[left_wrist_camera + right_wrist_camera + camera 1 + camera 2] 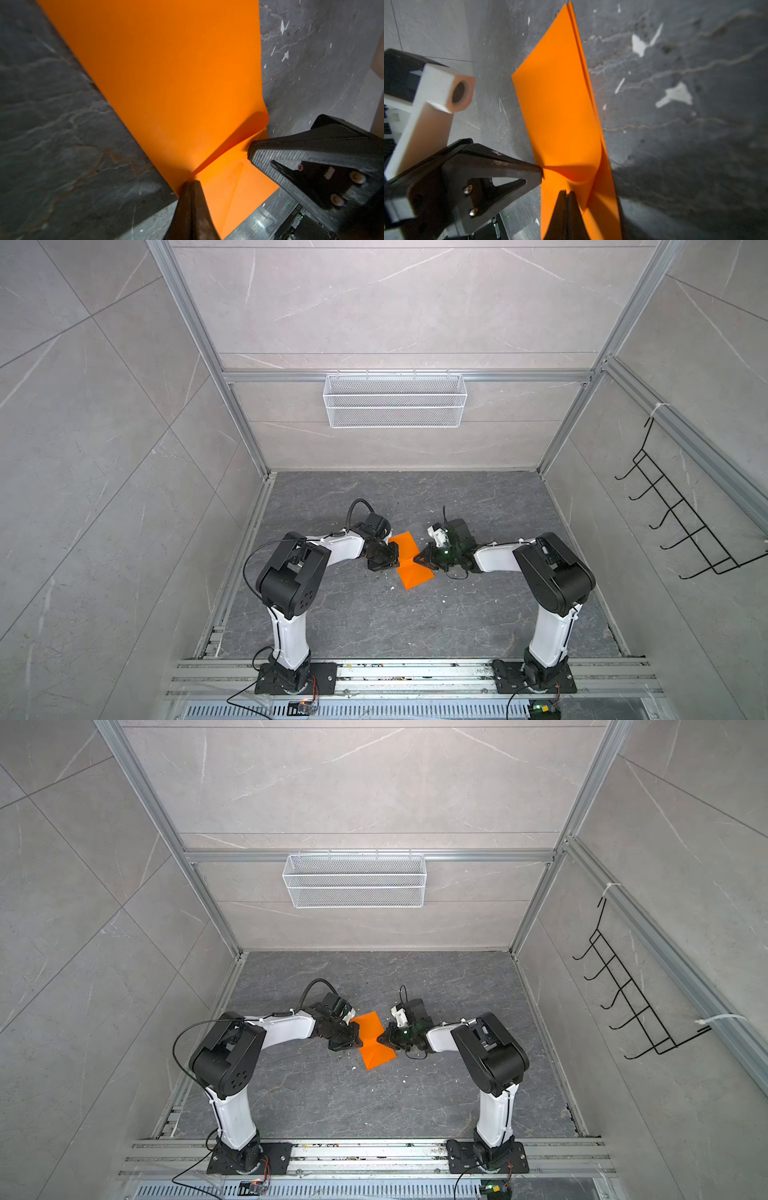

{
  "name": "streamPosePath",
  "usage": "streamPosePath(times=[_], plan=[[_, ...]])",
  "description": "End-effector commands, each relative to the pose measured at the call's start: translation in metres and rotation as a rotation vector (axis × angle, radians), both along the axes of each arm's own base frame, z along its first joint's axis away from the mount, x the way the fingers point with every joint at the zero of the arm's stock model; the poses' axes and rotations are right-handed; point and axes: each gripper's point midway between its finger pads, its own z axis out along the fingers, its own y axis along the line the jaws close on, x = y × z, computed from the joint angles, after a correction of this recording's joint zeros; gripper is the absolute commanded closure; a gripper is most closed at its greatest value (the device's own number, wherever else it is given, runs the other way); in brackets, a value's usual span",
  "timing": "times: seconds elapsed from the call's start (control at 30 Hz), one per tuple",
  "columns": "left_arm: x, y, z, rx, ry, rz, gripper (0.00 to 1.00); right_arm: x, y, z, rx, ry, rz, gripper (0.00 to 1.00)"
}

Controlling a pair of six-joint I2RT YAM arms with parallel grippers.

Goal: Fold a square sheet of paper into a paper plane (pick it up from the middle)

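The square sheet of paper is bright orange and lies mid-table in both top views, drawn in at its waist like a bow tie. A raised crease runs across it between the two grippers. My left gripper is shut on the middle of the sheet's left edge. My right gripper is shut on the middle of the opposite edge, where the sheet buckles upward. The two gripper tips face each other, less than a gripper's width apart. No paper plane shape shows.
A white wire basket hangs on the back wall. A black hook rack hangs on the right wall. White specks dot the dark marbled table. Aluminium rails run along the front edge by the arm bases.
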Motion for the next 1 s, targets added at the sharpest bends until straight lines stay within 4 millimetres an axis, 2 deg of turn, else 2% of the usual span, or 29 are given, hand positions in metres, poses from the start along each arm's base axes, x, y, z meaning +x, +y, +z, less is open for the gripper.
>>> streamPosePath(times=[0.0,0.23,0.33,0.43,0.53,0.67,0.73,0.83,0.97], plan=[[-0.033,0.042,-0.048,0.227,0.133,0.007,1.00,0.008,-0.001,0.002,-0.010,-0.011,-0.004,0.96],[-0.034,0.043,-0.048,0.229,0.135,0.004,1.00,0.011,-0.023,-0.028,-0.068,0.053,-0.085,0.97],[-0.034,0.043,-0.048,0.231,0.133,0.002,1.00,0.014,-0.035,-0.031,-0.089,0.064,-0.118,0.97],[-0.033,0.043,-0.047,0.231,0.130,0.002,1.00,0.020,-0.048,-0.025,-0.099,0.045,-0.159,0.97],[-0.031,0.043,-0.046,0.230,0.122,-0.002,1.00,0.024,-0.052,-0.006,-0.101,-0.011,-0.164,0.97],[-0.030,0.042,-0.046,0.228,0.120,-0.005,1.00,0.019,-0.040,0.024,-0.043,-0.092,-0.110,0.96],[-0.030,0.041,-0.046,0.227,0.120,-0.006,1.00,0.010,-0.026,0.032,-0.019,-0.097,-0.052,0.96],[-0.030,0.041,-0.046,0.228,0.121,-0.007,1.00,-0.005,-0.002,0.030,-0.003,-0.083,0.029,0.96],[-0.029,0.041,-0.045,0.227,0.118,-0.009,1.00,-0.011,0.011,0.018,0.016,-0.046,0.052,0.96]])
